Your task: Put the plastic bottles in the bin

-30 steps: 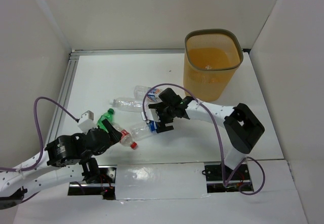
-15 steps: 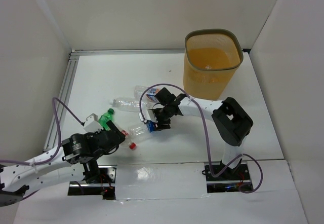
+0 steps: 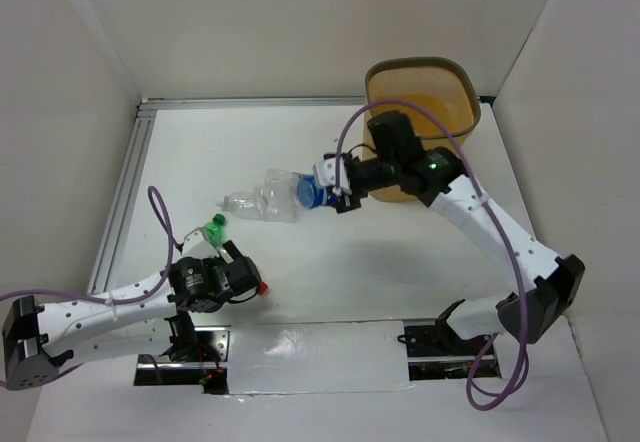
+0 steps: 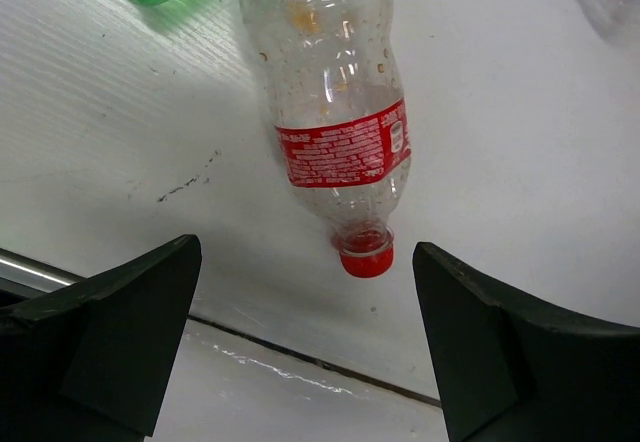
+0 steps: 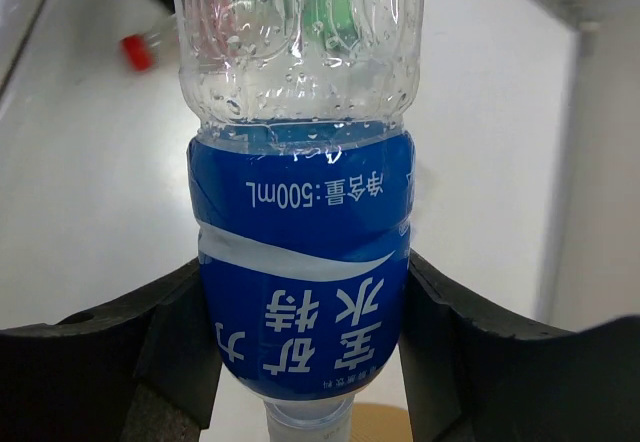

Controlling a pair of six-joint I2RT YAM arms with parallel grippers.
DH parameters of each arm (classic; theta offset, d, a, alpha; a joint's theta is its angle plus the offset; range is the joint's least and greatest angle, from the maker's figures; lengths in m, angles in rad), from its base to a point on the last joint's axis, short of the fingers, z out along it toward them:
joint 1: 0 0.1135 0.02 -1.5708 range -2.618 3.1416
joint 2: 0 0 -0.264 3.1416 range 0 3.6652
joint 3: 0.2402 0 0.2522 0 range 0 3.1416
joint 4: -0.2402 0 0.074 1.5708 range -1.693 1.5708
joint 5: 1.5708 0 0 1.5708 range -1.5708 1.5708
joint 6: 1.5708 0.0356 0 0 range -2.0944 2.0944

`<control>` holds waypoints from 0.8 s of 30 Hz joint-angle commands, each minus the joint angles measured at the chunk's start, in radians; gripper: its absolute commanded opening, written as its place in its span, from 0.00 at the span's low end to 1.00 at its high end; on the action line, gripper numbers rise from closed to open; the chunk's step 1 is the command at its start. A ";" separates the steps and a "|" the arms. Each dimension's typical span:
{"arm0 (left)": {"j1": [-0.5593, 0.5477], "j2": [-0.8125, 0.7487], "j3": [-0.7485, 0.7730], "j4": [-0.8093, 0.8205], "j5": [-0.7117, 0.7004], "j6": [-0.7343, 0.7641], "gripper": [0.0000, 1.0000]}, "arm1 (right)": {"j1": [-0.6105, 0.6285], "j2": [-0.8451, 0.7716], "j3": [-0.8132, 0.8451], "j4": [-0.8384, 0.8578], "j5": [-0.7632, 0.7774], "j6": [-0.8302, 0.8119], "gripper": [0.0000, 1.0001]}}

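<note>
The right tool has lifted a blue-labelled bottle toward the bin.

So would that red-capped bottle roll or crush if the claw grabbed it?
The red-capped bottle looks empty and thin-walled, so probably light and squashy. Lying on its round side, it would likely roll if nudged. Its smooth plastic might slip in the left claw.

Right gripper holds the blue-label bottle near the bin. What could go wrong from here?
1. The right gripper pinches the blue-label bottle at its label, long body sticking out; that end may clip the bin rim.
2. The left gripper is open at only the cap end of the red-label bottle; closing there may squirt it away.
</note>
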 commanded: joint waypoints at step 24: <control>0.009 0.159 -0.135 0.354 -0.169 0.141 1.00 | -0.651 0.168 0.318 0.298 0.065 0.653 0.89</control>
